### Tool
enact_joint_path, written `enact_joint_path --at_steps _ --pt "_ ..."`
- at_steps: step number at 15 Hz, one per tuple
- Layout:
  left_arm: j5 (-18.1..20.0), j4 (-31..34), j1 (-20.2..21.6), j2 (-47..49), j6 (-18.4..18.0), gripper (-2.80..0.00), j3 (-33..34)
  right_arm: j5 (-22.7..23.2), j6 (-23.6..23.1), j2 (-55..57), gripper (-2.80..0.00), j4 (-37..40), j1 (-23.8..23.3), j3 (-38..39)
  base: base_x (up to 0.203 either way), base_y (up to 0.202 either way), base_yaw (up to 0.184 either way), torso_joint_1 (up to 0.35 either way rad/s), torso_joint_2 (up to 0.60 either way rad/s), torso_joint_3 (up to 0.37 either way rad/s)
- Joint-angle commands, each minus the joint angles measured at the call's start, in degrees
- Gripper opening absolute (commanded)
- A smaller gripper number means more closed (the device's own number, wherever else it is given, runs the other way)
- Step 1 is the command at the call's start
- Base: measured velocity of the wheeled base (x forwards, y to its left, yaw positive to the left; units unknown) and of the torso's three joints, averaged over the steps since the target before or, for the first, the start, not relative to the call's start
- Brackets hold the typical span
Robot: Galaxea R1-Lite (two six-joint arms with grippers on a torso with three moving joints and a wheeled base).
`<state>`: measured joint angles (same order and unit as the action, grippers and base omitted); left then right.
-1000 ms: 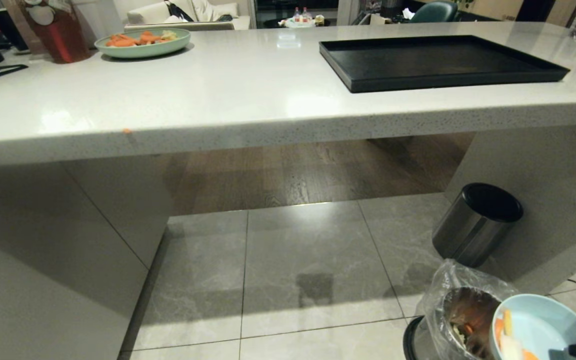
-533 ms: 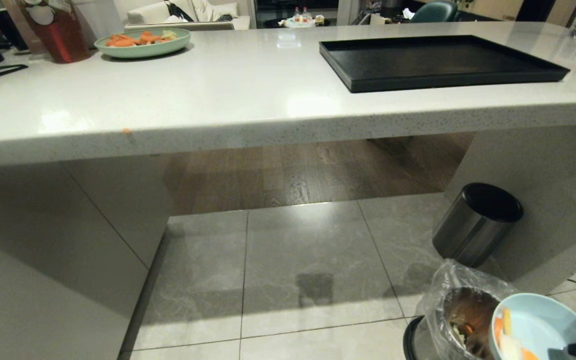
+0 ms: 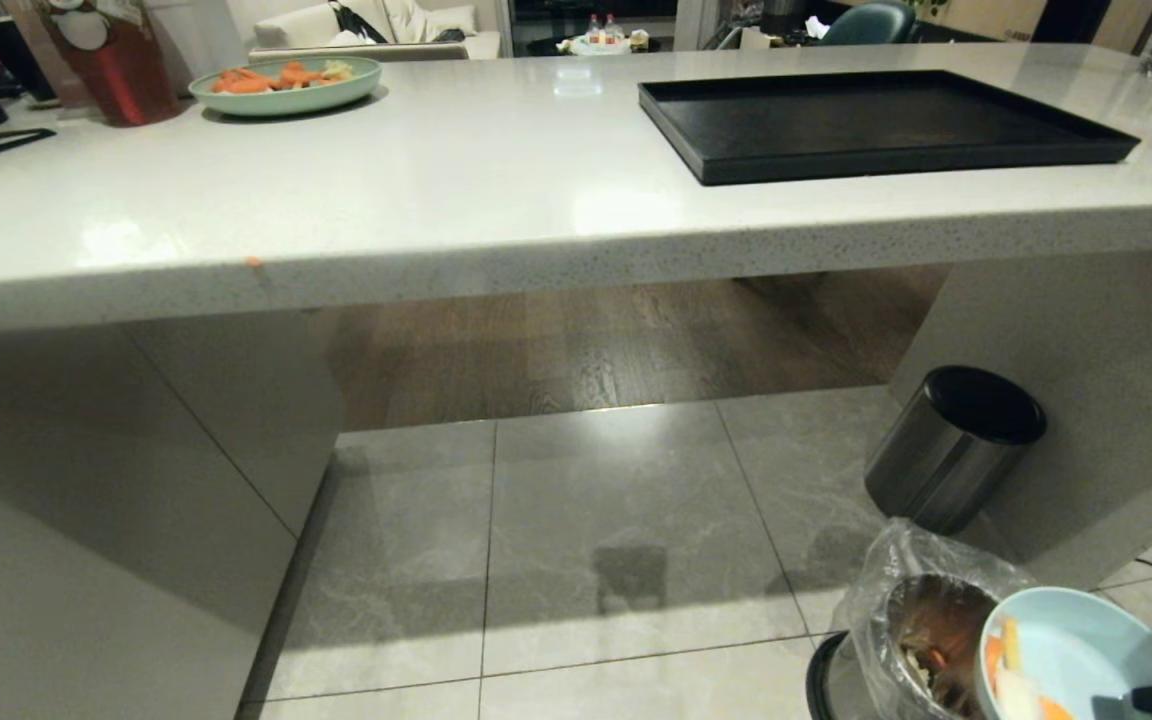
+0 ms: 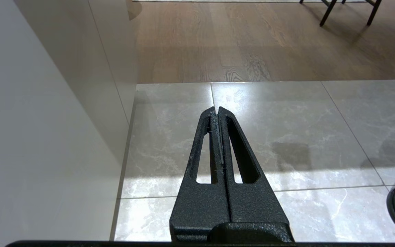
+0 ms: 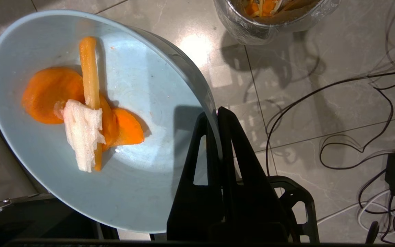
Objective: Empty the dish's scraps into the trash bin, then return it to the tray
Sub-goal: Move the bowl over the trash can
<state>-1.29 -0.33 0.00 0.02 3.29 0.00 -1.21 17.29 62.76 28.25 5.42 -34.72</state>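
The light-blue dish hangs tilted low over the floor, close beside the trash bin with its clear bag liner. My right gripper is shut on the dish's rim, one finger inside and one outside. The scraps, orange carrot slices and a whitish bit, lie inside the dish towards its far side from the right gripper. The bin holds food waste. The black tray sits bare on the counter at the far right. My left gripper is shut and parked above the floor tiles.
A steel cylinder with a black lid stands just behind the bin, against the counter's side panel. The counter edge overhangs the floor. A pale-green plate of carrot slices sits far left. Cables trail on the tiles.
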Motion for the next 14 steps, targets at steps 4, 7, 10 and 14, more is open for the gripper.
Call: enact_joint_path --at_steps 4,7,10,14 --pt "0.0 0.0 -0.1 0.1 0.1 -2.80 0.0 0.0 0.1 0.2 -2.80 0.2 0.0 0.4 0.000 0.000 0.000 0.000 0.00 0.000" --pt "0.0 0.0 0.0 0.1 0.1 -2.80 0.0 0.0 0.0 0.3 -2.80 0.2 0.0 0.4 0.000 0.000 0.000 0.000 0.00 0.000" --pt "0.0 0.0 0.0 0.1 0.1 -2.80 0.0 -0.1 0.0 0.1 -2.80 0.3 0.0 0.4 0.000 0.000 0.000 0.000 0.00 0.000" --pt "0.0 0.0 0.0 0.1 0.1 -2.80 0.0 -0.1 0.0 -0.1 -2.80 0.2 0.0 0.2 0.000 0.000 0.000 0.000 0.00 0.000"
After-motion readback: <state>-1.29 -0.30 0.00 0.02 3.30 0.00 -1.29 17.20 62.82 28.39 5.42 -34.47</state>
